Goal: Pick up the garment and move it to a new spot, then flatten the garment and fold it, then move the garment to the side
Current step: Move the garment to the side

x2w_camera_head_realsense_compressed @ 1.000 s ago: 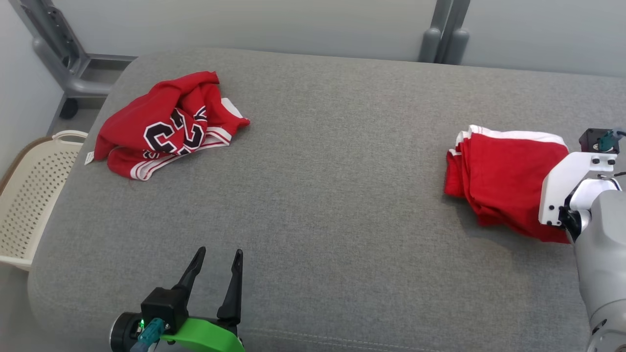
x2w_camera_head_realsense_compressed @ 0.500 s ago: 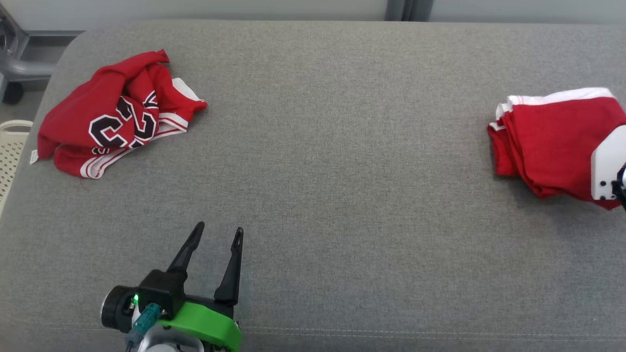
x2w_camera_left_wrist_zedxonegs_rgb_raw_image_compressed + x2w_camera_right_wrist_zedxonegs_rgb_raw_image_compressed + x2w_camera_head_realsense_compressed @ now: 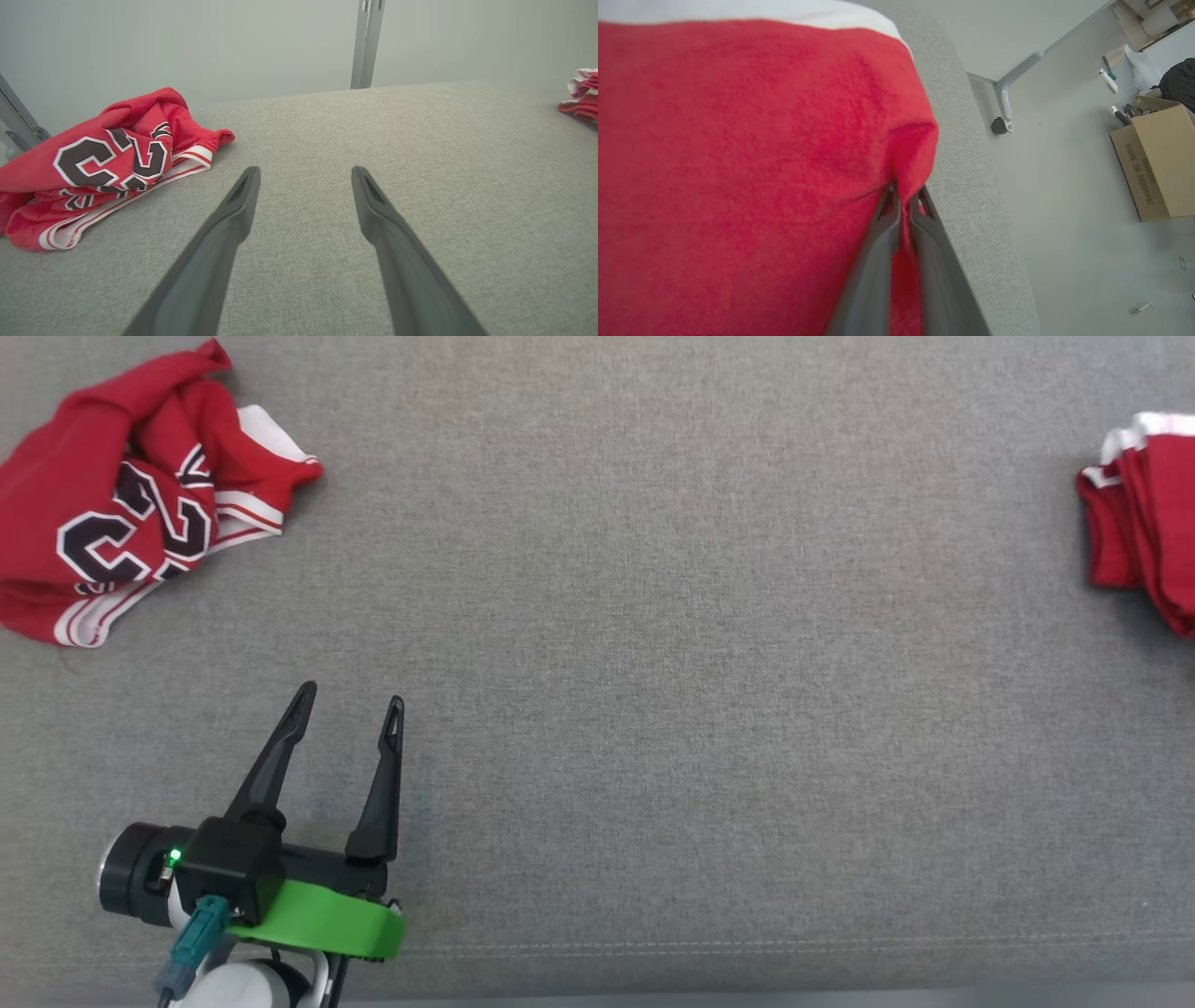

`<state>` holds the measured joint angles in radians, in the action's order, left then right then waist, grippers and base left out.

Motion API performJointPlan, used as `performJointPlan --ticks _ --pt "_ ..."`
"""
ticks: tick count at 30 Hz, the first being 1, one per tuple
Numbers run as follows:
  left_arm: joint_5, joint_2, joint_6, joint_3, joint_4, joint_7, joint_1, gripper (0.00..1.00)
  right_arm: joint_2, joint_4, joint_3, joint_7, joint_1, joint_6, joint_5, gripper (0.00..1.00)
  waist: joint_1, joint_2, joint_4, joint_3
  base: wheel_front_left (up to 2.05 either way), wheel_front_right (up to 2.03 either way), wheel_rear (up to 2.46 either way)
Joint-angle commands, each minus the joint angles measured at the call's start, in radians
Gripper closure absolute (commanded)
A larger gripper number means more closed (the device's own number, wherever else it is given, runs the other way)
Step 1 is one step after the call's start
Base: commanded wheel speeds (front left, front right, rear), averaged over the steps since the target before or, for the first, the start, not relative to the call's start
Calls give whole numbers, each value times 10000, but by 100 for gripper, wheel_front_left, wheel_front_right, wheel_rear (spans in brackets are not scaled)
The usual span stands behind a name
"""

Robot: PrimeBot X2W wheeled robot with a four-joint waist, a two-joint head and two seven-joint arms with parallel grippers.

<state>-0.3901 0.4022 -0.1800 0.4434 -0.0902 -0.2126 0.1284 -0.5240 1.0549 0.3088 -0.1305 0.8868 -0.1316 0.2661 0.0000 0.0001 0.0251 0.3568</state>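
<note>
well, left pincer (image 3: pixel 352 695) low (fingers (image 3: pixel 237 211) apart)

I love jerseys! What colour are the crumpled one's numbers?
The numbers are black, outlined white; left wrist view shows best.

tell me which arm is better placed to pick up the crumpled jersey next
Probably left. The left pincer is open and empty over the grey cushion, with the crumpled jersey on its side. The right pincer is shut on the folded red garment at the opposite end.
</note>
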Motion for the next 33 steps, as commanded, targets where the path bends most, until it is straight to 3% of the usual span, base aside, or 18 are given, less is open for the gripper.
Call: performJointPlan --ticks 1,7,13,14,15,22,33 --pt "60 128 -74 -59 -96 56 -76 0 -91 -72 16 37 -24 18 26 100 0 -1 -164 377 0 0 0" --pt "131 507 -181 -162 -646 370 -173 0 -554 -604 505 301 -247 19 423 100 0 -1 -262 746 0 0 0" --pt "116 652 -229 -138 -916 579 -251 0 -527 -1149 1227 539 -450 19 1108 100 0 -1 -298 1004 0 0 0" --pt "112 658 -236 -129 -948 590 -253 0 -442 -1208 1305 652 -481 19 1179 30 0 -1 -294 1029 0 0 0" --pt "117 673 -244 -120 -961 602 -248 0 -378 -1268 1348 805 -518 18 1303 0 0 -1 -283 1049 0 0 0" --pt "74 577 -184 -20 -875 612 -76 0 -68 -1534 1665 1747 -298 18 1977 0 0 -1 -156 1145 0 0 0" --pt "-200 124 -25 207 -240 267 52 0 546 -563 1319 2935 -445 18 2352 0 0 -1 211 344 0 0 0"
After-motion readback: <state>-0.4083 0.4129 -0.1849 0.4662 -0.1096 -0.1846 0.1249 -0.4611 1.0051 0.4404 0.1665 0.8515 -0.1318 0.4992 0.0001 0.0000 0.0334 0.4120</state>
